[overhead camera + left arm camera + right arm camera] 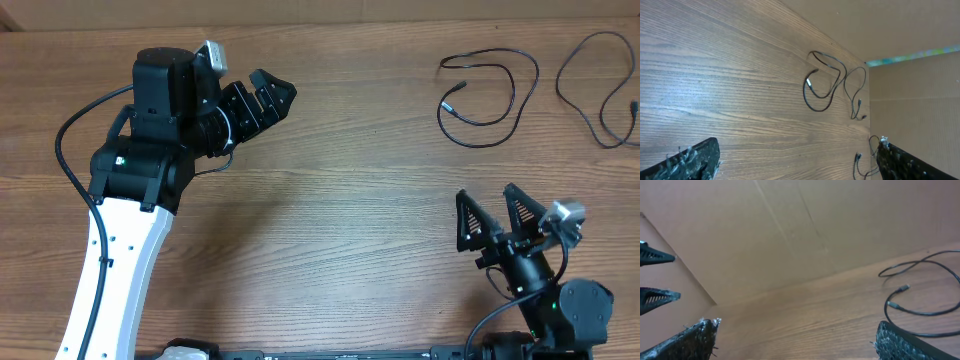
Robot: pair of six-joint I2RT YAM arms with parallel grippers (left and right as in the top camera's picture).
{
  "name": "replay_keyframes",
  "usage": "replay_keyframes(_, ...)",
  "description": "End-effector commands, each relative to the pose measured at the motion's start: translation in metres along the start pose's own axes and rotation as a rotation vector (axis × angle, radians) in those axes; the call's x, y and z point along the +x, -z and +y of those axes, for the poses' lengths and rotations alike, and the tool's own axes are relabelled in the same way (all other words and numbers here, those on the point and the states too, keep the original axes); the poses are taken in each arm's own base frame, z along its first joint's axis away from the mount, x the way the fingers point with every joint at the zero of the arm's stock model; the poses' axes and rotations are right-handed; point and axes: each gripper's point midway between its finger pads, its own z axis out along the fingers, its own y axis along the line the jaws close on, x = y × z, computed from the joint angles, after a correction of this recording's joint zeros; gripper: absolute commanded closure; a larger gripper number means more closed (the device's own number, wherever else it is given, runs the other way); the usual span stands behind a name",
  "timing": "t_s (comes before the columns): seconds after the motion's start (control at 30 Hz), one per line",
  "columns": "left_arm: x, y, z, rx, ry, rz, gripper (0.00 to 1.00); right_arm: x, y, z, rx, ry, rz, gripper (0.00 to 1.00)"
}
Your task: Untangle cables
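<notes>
Two thin black cables lie apart on the wooden table at the far right. One cable [452, 98] curls in a loose loop with silvery plug tips. The other cable [562, 82] snakes toward the right edge. The left wrist view shows the looped cable [810, 83] and the second cable [858, 103] side by side near the cardboard wall. My left gripper [268, 98] [800, 167] stands open and empty at the far left, well away from them. My right gripper [490, 195] [800, 345] is open and empty near the front edge, below the looped cable [920, 312].
A brown cardboard wall [805, 230] runs along the table's far edge and right side. The wooden tabletop [350, 200] stretches between the two arms. The left arm's white link and thick black wire [70, 150] occupy the front left.
</notes>
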Motion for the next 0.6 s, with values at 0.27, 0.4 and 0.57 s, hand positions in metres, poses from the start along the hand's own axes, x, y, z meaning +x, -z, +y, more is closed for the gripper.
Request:
replay_keyframes(0.27,-0.002,0.002,-0.006,0.011,-0.033,-0.009,0.00,0.003,0.011,-0.005,-0.016,0.030,-0.123,0.00)
replay_keyframes(0.4,-0.002,0.002,-0.006,0.012,-0.033,-0.009,0.01,0.007,0.009,-0.008,-0.026,0.035,-0.144,0.00)
replay_keyframes(0.57,-0.002,0.002,-0.006,0.012,-0.033,-0.009,0.01,0.013,0.006,-0.012,-0.007,0.025,-0.143,0.00)
